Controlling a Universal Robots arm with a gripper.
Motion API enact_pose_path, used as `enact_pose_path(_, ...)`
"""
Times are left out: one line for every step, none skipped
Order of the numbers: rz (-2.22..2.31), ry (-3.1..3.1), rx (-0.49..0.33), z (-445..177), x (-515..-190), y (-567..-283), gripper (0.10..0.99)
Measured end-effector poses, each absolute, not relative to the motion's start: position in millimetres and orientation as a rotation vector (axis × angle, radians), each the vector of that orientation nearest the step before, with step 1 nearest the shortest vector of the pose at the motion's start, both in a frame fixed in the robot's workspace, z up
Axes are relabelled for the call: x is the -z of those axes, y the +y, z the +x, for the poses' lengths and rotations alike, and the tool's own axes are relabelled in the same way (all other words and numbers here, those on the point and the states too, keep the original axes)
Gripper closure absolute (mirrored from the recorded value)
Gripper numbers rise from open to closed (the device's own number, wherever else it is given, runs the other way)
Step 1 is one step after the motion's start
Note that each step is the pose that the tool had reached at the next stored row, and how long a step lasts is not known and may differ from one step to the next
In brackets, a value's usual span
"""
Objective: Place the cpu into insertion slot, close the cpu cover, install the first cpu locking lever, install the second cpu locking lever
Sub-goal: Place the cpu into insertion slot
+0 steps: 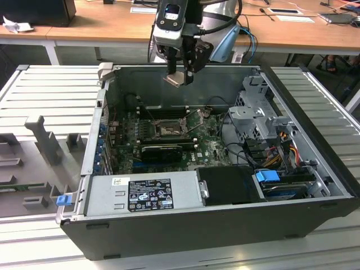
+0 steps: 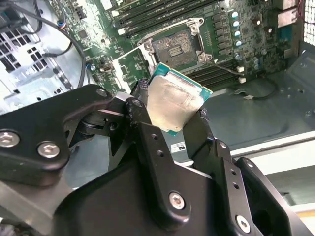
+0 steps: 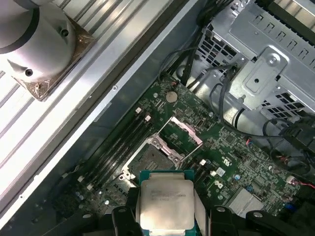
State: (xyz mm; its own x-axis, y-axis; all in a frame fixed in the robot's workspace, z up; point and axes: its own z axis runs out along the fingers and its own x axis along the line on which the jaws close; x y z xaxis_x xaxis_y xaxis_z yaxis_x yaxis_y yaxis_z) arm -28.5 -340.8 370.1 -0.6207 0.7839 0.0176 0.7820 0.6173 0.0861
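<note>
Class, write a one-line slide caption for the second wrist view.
The gripper clamps the silvery chip, with the uncovered socket visible beyond it.

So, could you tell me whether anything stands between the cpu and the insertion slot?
Nothing visible does. The gripper holds the cpu in the air above the open case, and the insertion slot lies bare below, its cpu cover swung open to one side.
</note>
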Motion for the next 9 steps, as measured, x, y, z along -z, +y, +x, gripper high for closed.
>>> enact_pose_path(1.380, 2.794, -0.133, -28.5, -370.0, -340.8, 0.557)
enact_pose_path(1.412, 2.777, -0.132, -28.5, -369.8, -340.8, 0.557)
enact_pose_path(1.441, 2.761, -0.132, -28.5, -369.6, -340.8, 0.557)
enact_pose_path(1.491, 2.733, -0.131, -28.5, -369.3, -340.8, 0.557)
enact_pose_path(1.521, 2.715, -0.130, -28.5, -369.1, -340.8, 0.557)
enact_pose_path(1.538, 2.705, -0.130, -28.5, -369.0, -340.8, 0.557)
enact_pose_path(1.560, 2.691, -0.130, -28.5, -368.8, -340.8, 0.557)
enact_pose_path(1.590, 2.672, -0.129, -28.5, -368.6, -340.8, 0.557)
enact_pose_path(1.623, 2.652, -0.128, -28.5, -368.4, -340.8, 0.557)
